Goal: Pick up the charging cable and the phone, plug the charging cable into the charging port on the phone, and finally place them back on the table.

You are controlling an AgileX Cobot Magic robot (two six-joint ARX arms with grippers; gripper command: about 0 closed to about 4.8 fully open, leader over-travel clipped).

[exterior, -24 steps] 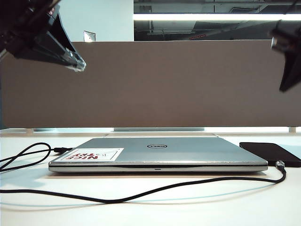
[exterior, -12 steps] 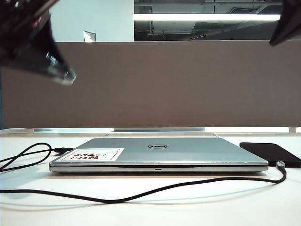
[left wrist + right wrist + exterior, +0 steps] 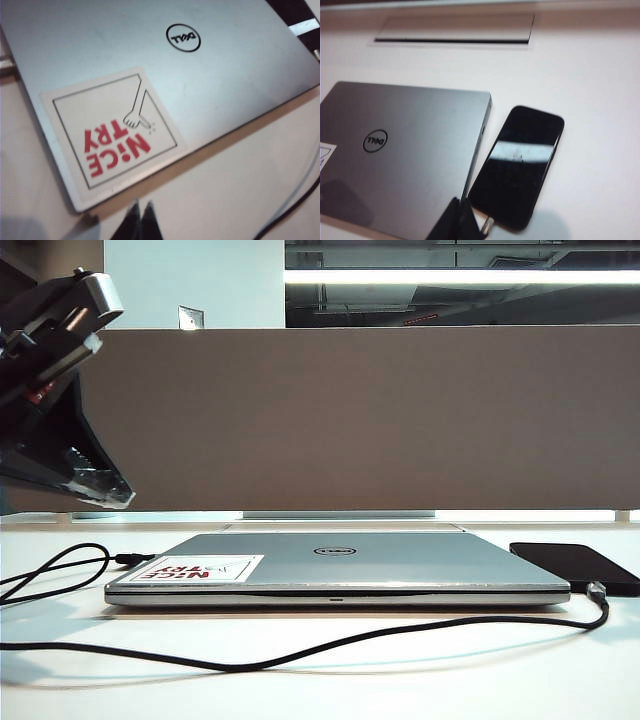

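Now your left gripper [image 3: 105, 495] hangs at the left edge of the outside view, above the broad white table [image 3: 420, 680], fingers pinched together on nothing. Your right gripper [image 3: 461, 220] is out of that view; its own camera shows its tips squeezed together, empty, above the flat black glossy phone [image 3: 580, 565]. That phone lies at the right, beside the closed silver laptop [image 3: 340, 565]. You see the long thin black charging cable [image 3: 300, 650] plugged into the phone's end.
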